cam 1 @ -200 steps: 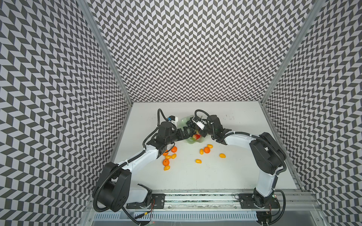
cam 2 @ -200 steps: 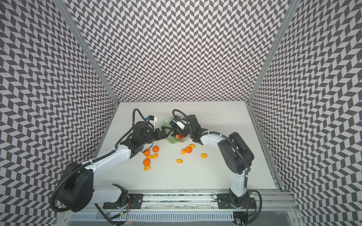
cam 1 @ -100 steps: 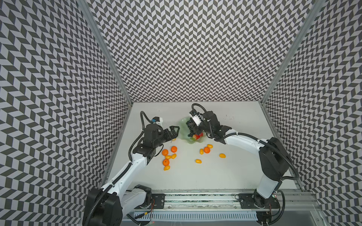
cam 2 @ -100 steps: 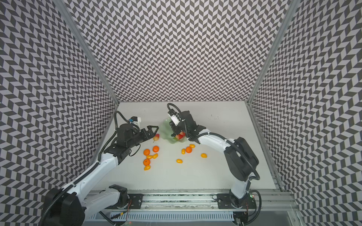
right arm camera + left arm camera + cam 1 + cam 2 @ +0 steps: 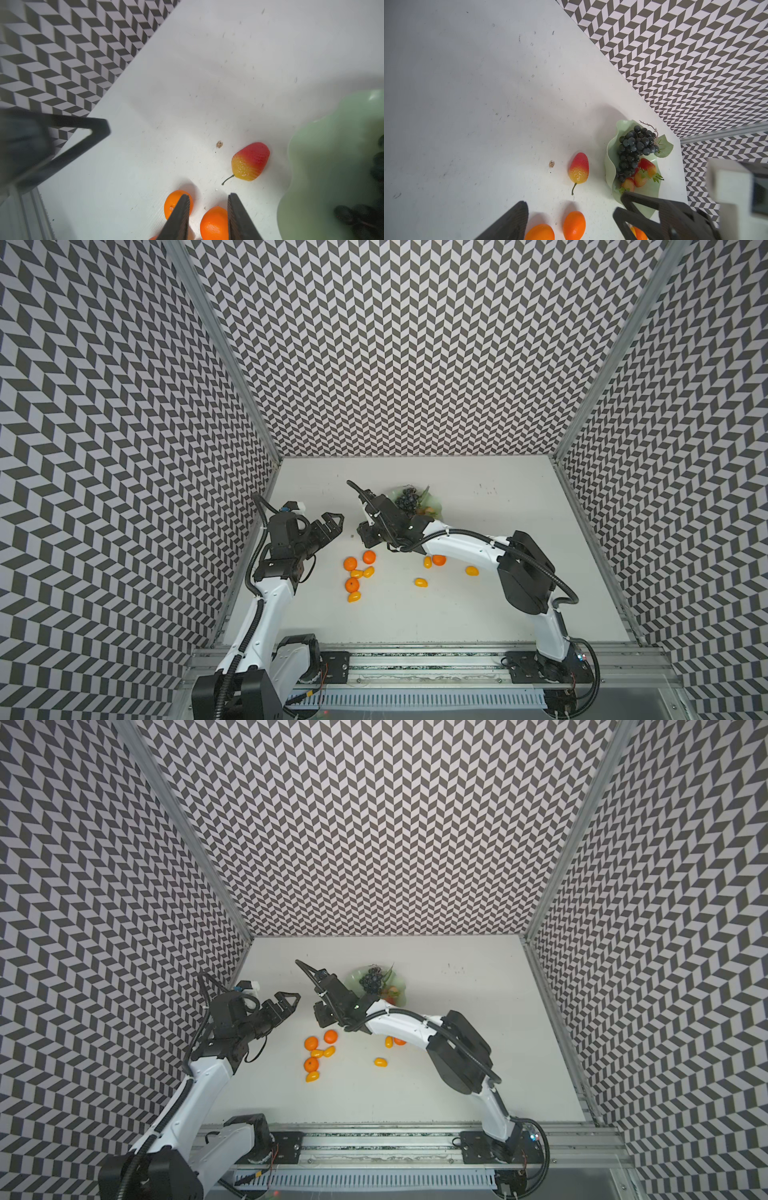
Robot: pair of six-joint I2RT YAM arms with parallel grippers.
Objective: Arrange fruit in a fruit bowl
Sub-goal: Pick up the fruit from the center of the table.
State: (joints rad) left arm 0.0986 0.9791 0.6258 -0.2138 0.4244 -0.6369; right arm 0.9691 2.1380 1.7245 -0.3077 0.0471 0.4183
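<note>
The right end effector (image 5: pixel 208 196) is held just above the counter (image 5: pixel 187 83). Its fingers (image 5: pixel 178 216) are set to a narrow gap and nothing is clamped between them. One tangerine (image 5: pixel 214 223) is seen through that gap, and a second tangerine (image 5: pixel 172 200) is partly covered by a finger. Just beyond them, the pear (image 5: pixel 250 161) lies on its side on the counter, left of the fruit bowl (image 5: pixel 311 166), close to its wavy rim but apart from it. A small brown speck (image 5: pixel 219 144) lies near the pear.

In both top views the pear is hidden under the right arm (image 5: pixel 457 545), which reaches in from the near right and also covers the near-left part of the bowl. The grape bunch (image 5: pixel 405 501) and three strawberries (image 5: pixel 646 166) rest inside the bowl, toward the far middle of the counter.

The left end effector (image 5: pixel 330 524) is held to the left of the right one, clear of it. Its fingers (image 5: pixel 508 224) are spread wide and hold nothing. In the left wrist view, one of these fingers blocks part of the bowl's rim.

Three tangerines and three kumquats (image 5: pixel 356 573) are clustered between and nearer than the two end effectors. More kumquats and one tangerine lie to the right of that cluster, partly under the right arm.
</note>
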